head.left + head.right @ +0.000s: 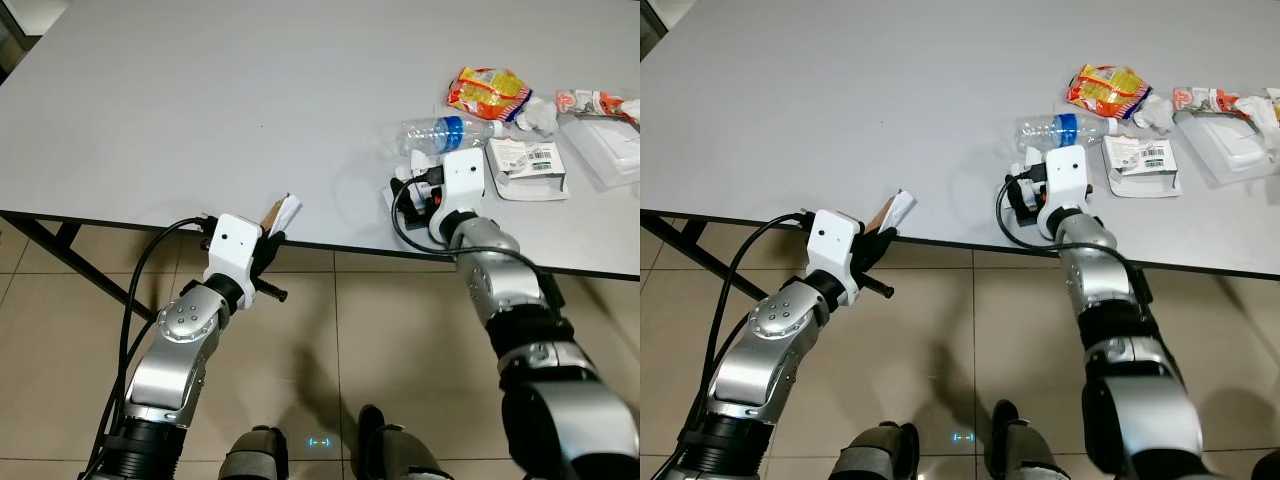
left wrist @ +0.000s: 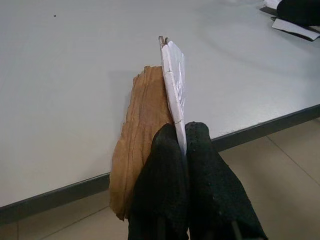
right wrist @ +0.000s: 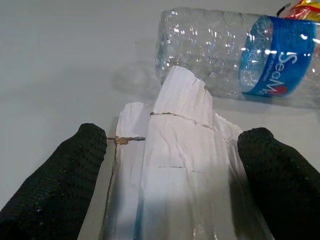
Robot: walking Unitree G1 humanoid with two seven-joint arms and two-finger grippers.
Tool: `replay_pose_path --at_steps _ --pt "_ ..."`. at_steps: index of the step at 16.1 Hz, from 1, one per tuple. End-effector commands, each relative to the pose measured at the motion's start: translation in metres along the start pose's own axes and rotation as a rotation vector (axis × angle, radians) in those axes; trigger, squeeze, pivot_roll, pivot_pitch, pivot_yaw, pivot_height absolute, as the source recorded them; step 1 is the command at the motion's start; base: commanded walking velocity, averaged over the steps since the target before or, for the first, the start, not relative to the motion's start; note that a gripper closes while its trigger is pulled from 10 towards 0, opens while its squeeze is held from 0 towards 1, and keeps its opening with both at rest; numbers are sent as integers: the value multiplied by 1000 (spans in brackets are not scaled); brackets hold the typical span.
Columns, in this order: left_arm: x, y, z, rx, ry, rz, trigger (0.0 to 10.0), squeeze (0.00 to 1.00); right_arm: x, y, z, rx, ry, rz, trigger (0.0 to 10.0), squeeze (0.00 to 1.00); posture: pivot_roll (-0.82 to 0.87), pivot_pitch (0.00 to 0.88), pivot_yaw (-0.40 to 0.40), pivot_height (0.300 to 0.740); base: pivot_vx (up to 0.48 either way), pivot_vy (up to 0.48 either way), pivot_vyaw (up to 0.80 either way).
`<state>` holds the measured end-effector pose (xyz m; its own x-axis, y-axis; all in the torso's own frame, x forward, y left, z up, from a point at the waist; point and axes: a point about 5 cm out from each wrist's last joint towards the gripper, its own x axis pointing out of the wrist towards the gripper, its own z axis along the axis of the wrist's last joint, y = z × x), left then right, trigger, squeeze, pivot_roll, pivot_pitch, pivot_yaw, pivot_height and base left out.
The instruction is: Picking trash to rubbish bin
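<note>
One bottle point(image 3: 235, 60), two card scraps point(image 2: 150, 135) (one pinched by left fingers point(image 2: 170, 185))

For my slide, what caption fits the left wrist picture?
Left gripper pinching a torn brown-and-white cardboard scrap at the grey table's edge.

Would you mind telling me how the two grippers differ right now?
The left gripper is shut on a cardboard scrap at the table edge; the right gripper is open, its fingers either side of white card near the bottle. Both have black fingers.
</note>
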<state>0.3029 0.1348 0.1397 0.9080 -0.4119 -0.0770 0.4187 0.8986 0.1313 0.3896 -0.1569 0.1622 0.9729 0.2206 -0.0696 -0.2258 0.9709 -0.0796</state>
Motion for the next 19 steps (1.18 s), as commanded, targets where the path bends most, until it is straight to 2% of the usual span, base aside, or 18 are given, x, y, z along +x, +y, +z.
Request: replay_pose_path --at_steps 1,2,3,4,5,6,7,8,13,19 --pt "-5 -2 -13 -19 58 3 0 0 -7 2 -36 8 161 36 10000 1000 347 310 12 740 0 0 0" --pt "-5 -2 -13 -20 59 3 0 0 -7 2 -40 0 177 44 10000 1000 347 310 12 740 0 0 0" --pt "-5 -2 -13 -21 61 5 0 0 -10 3 -49 -6 215 67 4078 1000 348 314 9 740 0 0 0" --pt "-6 -2 -14 -23 64 8 0 0 -12 3 -54 -7 237 74 0 1000 349 316 4 740 0 0 0" --pt "-6 -2 -14 -24 66 11 0 0 -13 2 -58 -6 256 79 0 1000 349 316 4 740 0 0 0" --pt "-6 -2 -14 -25 66 12 0 0 -14 2 -61 -8 267 85 0 890 349 316 2 740 0 0 0" --pt "-6 -3 -14 -27 66 13 0 0 -15 2 -64 -17 287 94 0 47 349 314 1 740 0 0 0" --pt "-5 -3 -14 -28 67 13 0 0 -16 2 -68 -18 307 101 0 0 350 311 -1 740 0 0 0" --pt "-3 -2 -14 -32 69 18 0 0 -26 -9 -80 -37 358 115 0 0 346 297 4 740 0 0 0" --pt "3 -1 -12 -28 66 11 0 0 -30 -22 -75 -17 320 74 0 0 343 281 14 740 0 0 0"
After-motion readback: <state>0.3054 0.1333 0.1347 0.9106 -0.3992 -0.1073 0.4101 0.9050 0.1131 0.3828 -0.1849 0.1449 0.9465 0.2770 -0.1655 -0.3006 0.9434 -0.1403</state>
